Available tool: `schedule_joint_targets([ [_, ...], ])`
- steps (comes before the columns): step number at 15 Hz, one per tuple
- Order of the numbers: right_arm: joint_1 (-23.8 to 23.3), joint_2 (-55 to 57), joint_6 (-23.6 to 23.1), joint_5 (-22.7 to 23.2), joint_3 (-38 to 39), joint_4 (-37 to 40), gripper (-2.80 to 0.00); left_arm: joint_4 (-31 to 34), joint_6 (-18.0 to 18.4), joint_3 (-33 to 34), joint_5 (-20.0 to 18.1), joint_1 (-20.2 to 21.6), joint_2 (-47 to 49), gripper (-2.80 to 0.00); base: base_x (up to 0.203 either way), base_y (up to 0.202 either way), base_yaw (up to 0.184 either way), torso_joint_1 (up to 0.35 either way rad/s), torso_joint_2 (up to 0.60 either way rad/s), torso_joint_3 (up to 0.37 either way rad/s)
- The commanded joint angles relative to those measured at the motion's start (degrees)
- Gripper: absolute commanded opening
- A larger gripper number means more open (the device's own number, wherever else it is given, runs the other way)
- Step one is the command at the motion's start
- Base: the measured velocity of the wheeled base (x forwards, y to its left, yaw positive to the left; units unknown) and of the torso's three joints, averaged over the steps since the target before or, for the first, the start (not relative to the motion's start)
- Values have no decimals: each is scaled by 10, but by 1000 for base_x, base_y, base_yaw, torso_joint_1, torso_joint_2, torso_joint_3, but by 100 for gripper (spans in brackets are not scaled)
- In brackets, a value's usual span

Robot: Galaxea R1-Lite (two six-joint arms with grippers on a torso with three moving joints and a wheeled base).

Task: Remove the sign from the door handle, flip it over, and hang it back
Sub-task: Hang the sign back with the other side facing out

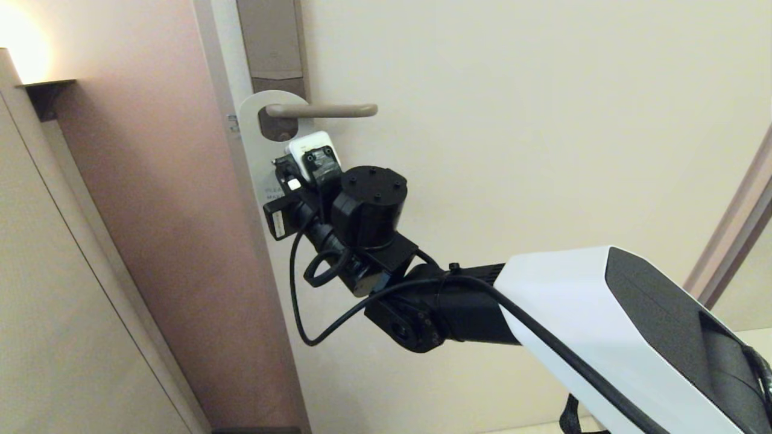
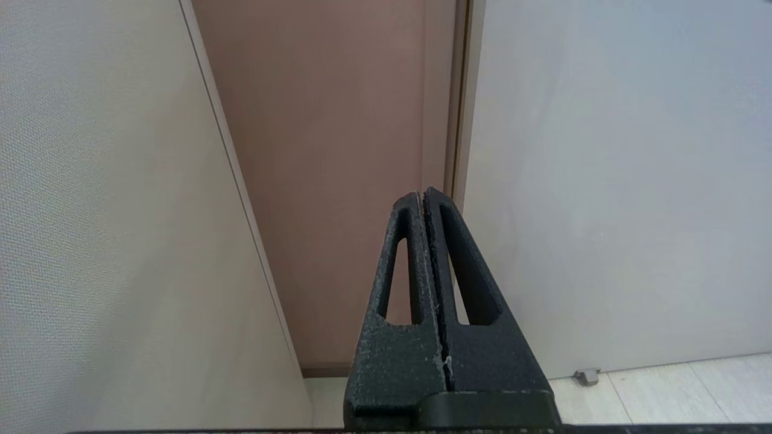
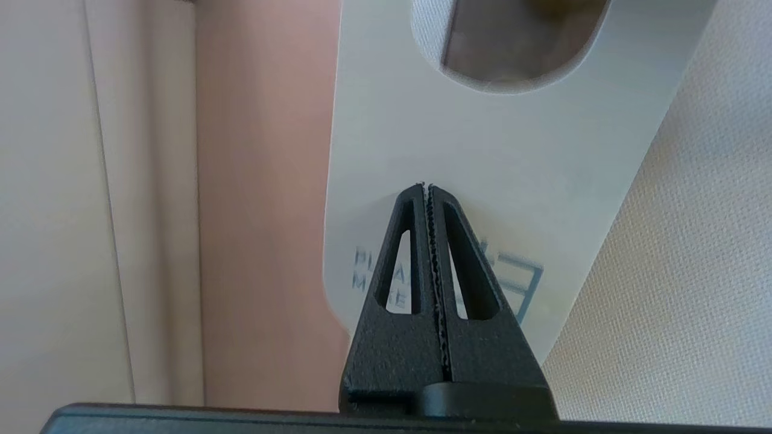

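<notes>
The sign [image 1: 256, 129] hangs on the door handle [image 1: 322, 110] with its white face and blue lettering outward. The handle is a beige-grey lever on a tall brownish backplate [image 1: 271, 42]. My right gripper [image 3: 426, 185] is shut and empty, its tips pointing at the white face of the sign [image 3: 482, 150] just below the oval hole; I cannot tell whether they touch it. In the head view the right wrist [image 1: 310, 158] covers the sign's lower part. My left gripper [image 2: 420, 194] is shut and empty, parked low and out of the head view.
The cream door [image 1: 512, 120] fills the right of the head view. A pinkish-brown jamb [image 1: 169, 181] and a beige wall panel [image 1: 48, 271] lie to the left. A small door stop [image 2: 586, 376] sits on the floor by the door's foot.
</notes>
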Motion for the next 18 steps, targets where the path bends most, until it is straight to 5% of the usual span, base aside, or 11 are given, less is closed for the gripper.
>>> schedule_joint_targets([
  [1, -6, 12, 0, -10, 1, -3, -280, 0, 0, 0, 0, 0, 1, -280, 0, 0, 0, 0, 0, 0],
  [18, -11, -18, -23, -19, 13, -5, -280, 0, 0, 0, 0, 0, 1, -280, 0, 0, 0, 0, 0, 0],
])
